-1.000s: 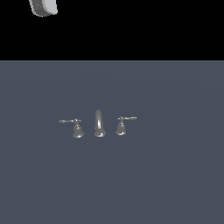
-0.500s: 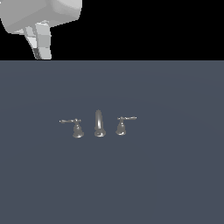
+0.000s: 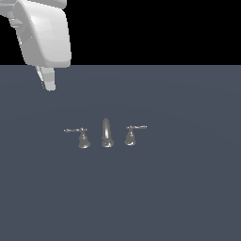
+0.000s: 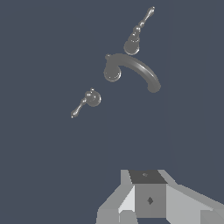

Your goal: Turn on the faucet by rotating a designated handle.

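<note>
Hovering high at the exterior view's left, gripper (image 3: 48, 84) well apart from the faucet (image 3: 107, 133) mid-counter (image 3: 188, 188), jaw state impossible to tell; chrome handle (image 3: 83, 137) likely rigid and slick, best pushed at the thin lever's (image 3: 71, 130) tip for leverage.

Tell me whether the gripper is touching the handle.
Apart. The exterior view shows the gripper far up toward that view's left, with bare surface between it and the handle.
</note>
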Available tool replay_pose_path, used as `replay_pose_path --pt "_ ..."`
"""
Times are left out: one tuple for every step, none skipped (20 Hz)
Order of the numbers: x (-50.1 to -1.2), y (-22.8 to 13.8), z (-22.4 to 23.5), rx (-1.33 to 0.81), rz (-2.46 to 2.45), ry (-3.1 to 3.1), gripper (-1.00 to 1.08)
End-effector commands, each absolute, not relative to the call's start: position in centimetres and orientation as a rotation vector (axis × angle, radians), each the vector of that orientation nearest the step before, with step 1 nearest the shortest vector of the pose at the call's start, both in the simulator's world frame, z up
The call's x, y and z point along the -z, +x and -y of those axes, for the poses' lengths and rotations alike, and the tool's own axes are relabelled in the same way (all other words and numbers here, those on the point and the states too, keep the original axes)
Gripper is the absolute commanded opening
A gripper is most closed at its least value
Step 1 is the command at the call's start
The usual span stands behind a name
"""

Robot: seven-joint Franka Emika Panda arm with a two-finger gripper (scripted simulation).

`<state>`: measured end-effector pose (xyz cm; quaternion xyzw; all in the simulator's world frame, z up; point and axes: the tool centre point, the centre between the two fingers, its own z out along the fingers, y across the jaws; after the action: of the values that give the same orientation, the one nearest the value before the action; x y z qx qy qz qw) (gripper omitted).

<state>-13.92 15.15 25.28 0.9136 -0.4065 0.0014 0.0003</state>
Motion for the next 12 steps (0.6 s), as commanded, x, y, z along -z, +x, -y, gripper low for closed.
replay_pose_path --pt "-24.1 -13.1 -15.7 -0.003 1.34 2.844 -1.0" --pt "-23.6 -12.7 -15.9 -0.003 1.363 2.833 -1.0" --pt "-23.2 -12.4 -16.1 -0.002 1.386 2.823 -1.0" --pt "-22.8 -12.0 -16.2 -0.002 1.409 2.812 -1.0" --pt "-22.3 -11.7 -16.4 -0.002 1.431 2.801 -1.0" --pt "-21.9 -11.4 -16.5 -0.001 1.452 2.79 -1.0" --pt "-21.5 -11.1 -16.7 -0.001 1.474 2.78 -1.0" --pt "-21.1 -10.7 -16.8 -0.001 1.495 2.769 -1.0" --pt "-20.7 -10.4 -16.9 -0.001 1.515 2.758 -1.0" --pt "-20.3 -10.1 -17.0 0.0 1.536 2.746 -1.0" --pt "-19.9 -9.7 -17.2 0.0 1.556 2.735 -1.0" --pt "-19.4 -9.4 -17.3 0.0 1.576 2.724 -1.0"
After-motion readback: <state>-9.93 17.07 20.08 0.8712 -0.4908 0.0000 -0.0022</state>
